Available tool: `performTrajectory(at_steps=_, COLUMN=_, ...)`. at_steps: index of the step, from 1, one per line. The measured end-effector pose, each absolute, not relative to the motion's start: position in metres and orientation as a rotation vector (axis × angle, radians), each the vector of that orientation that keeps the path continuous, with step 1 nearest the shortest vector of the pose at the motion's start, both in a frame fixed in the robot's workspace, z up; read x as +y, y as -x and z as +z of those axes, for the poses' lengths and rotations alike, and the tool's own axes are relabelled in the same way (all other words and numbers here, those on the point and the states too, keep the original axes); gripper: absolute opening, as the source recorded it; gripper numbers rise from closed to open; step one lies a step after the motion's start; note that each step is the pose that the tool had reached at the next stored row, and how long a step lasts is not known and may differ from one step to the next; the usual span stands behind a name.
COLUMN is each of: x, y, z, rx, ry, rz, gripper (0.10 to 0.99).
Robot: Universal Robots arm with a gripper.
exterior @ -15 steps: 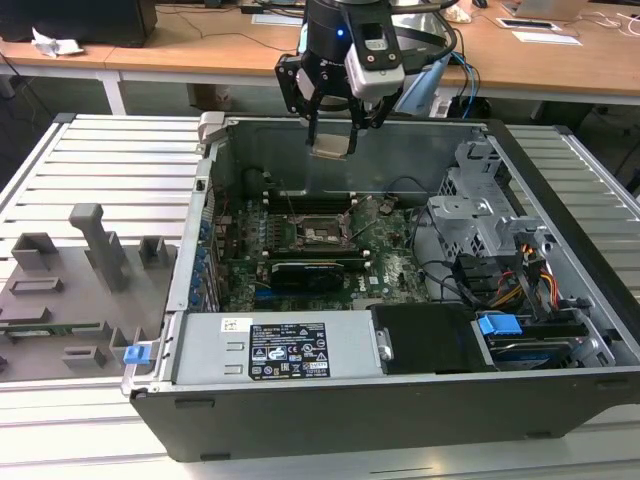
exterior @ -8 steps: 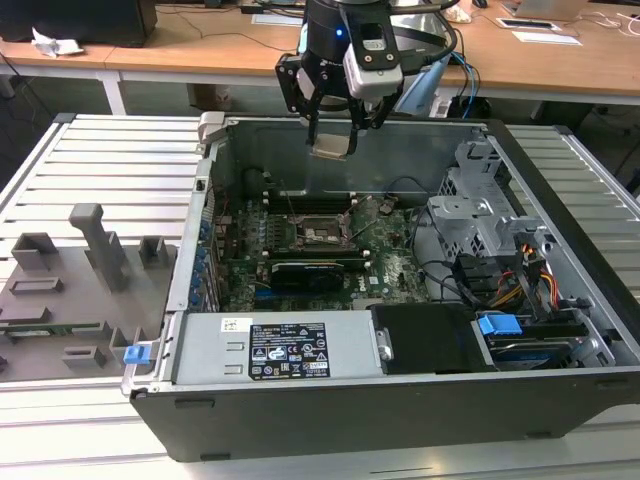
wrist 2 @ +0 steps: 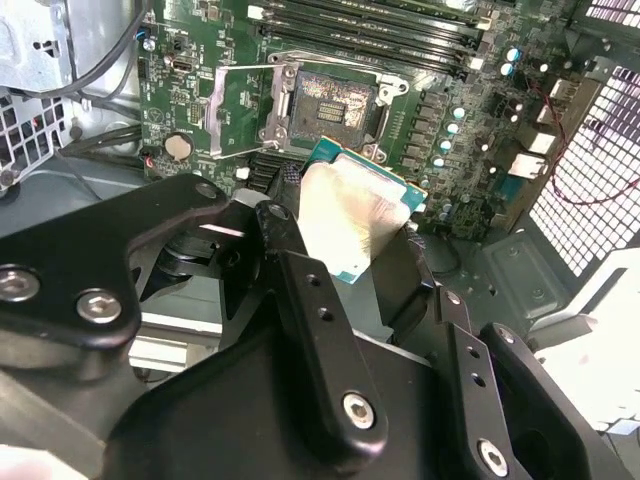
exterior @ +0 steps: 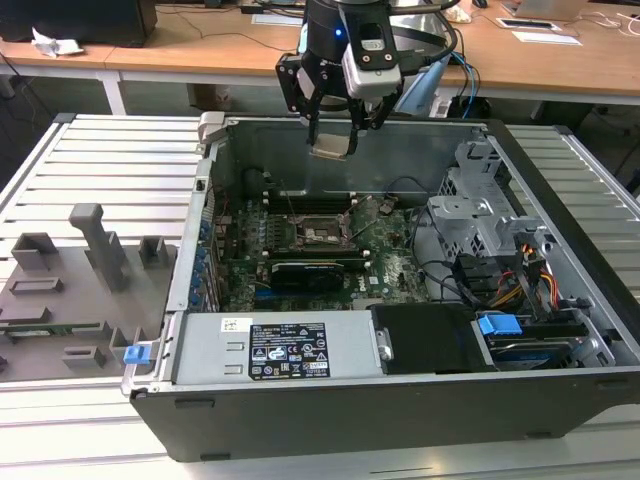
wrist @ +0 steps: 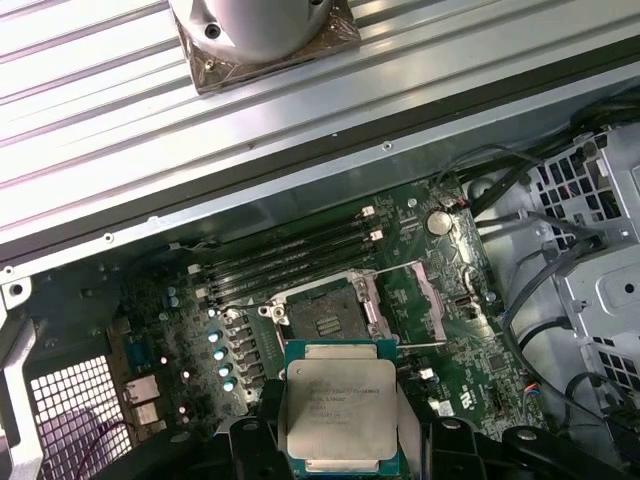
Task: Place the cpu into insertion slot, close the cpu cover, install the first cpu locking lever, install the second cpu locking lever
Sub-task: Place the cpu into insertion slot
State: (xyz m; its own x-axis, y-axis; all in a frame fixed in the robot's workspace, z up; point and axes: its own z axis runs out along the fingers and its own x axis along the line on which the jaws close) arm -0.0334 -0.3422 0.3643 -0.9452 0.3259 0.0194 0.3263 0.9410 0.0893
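We are working on the first step: getting the cpu [wrist: 338, 405] into the slot [wrist: 322, 318]. Our end effector [exterior: 333, 138] is hanging over the open case [exterior: 330, 410], near its far wall in the exterior view. It is closed partway on the cpu, with its fingers [wrist 2: 305, 290] pressing on two opposite edges of the chip. The cpu is riding in the air with its metal top facing the first wrist camera. It is clear of the board [exterior: 395, 265] and touching nothing but the fingers. In the second wrist view it is looking tilted relative to the board, though we are not able to tell how much of that is the camera's angle.

The slot is lying bare and dark at its centre, with nothing seated in it. The cover [wrist 2: 216, 110] is standing swung open at one side of the slot, so the way down is looking free. The levers are too thin for us to place with confidence. The memory slots [wrist: 290, 250] are running alongside the slot.

We are judging the task to be early: the chip is in hand, nothing is seated, and the cover is not yet closed. Finishing this step is, in our view, calling for a careful line-up, with the chip square over the slot, level with it and corners matched. After that it is calling for a gentle descent and release, since a skewed or forced landing is risking the contacts inside.
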Motion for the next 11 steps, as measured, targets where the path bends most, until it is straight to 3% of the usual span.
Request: performTrajectory(at_steps=11, x=-0.3422, y=0.0335, z=0.3643, rx=-3.082, ry=0.578, rz=-0.144, gripper=0.529)
